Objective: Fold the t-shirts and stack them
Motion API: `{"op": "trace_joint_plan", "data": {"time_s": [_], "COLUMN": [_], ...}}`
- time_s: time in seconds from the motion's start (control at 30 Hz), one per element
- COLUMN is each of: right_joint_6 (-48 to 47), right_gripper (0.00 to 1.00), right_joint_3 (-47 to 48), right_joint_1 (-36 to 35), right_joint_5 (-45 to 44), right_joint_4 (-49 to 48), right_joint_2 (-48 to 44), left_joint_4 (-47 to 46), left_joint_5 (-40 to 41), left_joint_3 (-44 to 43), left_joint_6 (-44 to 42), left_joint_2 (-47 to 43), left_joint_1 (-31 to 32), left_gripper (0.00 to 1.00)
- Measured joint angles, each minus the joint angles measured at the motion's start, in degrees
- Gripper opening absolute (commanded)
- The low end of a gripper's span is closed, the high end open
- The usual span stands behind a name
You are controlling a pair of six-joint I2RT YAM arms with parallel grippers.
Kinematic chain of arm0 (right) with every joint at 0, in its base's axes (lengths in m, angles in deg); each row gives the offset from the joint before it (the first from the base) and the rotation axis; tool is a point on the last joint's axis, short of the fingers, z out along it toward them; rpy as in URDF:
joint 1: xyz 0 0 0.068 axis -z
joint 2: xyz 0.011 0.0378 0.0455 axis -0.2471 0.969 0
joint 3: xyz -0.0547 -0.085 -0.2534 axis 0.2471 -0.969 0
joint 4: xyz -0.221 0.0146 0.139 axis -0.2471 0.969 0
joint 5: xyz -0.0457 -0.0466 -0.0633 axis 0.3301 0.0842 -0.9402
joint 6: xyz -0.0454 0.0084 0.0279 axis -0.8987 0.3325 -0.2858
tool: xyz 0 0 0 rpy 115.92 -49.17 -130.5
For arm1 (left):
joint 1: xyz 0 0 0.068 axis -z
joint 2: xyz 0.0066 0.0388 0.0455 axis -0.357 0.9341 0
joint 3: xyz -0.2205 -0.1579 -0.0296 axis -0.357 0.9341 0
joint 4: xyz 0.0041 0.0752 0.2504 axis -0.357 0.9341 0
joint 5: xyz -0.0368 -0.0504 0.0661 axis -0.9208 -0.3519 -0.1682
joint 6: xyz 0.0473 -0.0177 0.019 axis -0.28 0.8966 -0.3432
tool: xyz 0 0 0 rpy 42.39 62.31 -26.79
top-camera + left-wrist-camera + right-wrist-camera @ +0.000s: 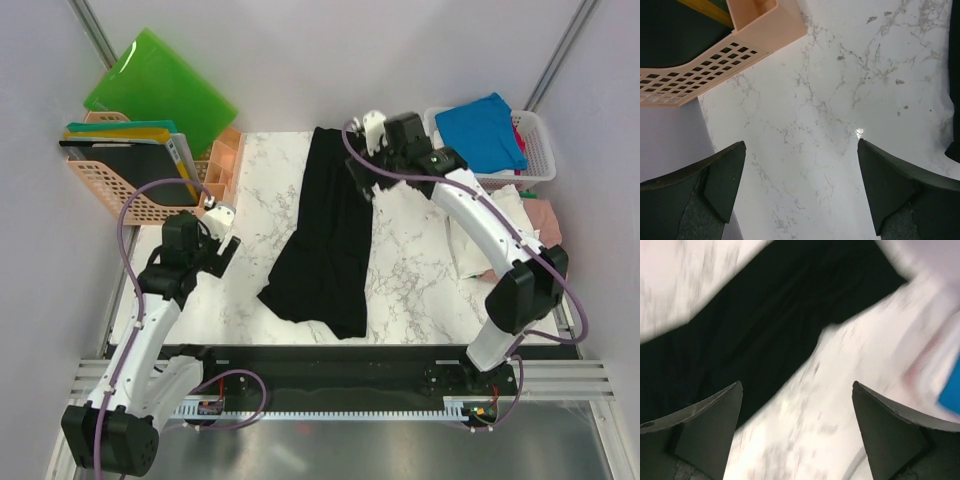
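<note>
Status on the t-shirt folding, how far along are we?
Done: a few folded t-shirts, stacked at the table's right edge. In hand: the black t-shirt lies in a long rumpled strip; the right gripper is open by its far end, the left gripper open over bare table. To do: the black one and the blue t-shirt in the white basket.
</note>
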Motion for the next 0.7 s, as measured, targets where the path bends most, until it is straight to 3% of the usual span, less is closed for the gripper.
{"op": "trace_joint_plan", "data": {"time_s": [0.2,0.47,0.7], "right_joint_6": [-3.8,-6.9,-6.9], "right_gripper": [0.98,0.98,0.98], "right_joint_3": [-23.1,-23.3,-23.3], "right_joint_1": [-0.1,-1.3,-12.4], "right_joint_5": [11.3,19.0,18.5], "right_joint_4": [12.8,16.6,13.2], "right_joint_2": [-9.9,-12.9,-5.3], "left_joint_4": [-1.5,-2.7,-3.4], "left_joint_5": [3.2,4.0,4.3], "left_joint_3": [-1.5,-3.6,-3.7], "left_joint_6": [0.3,1.0,1.0], "left_joint_2": [-0.2,4.7,6.5], "left_joint_1": [-0.1,-0.4,-0.8], "left_gripper": [1.0,1.0,1.0]}}
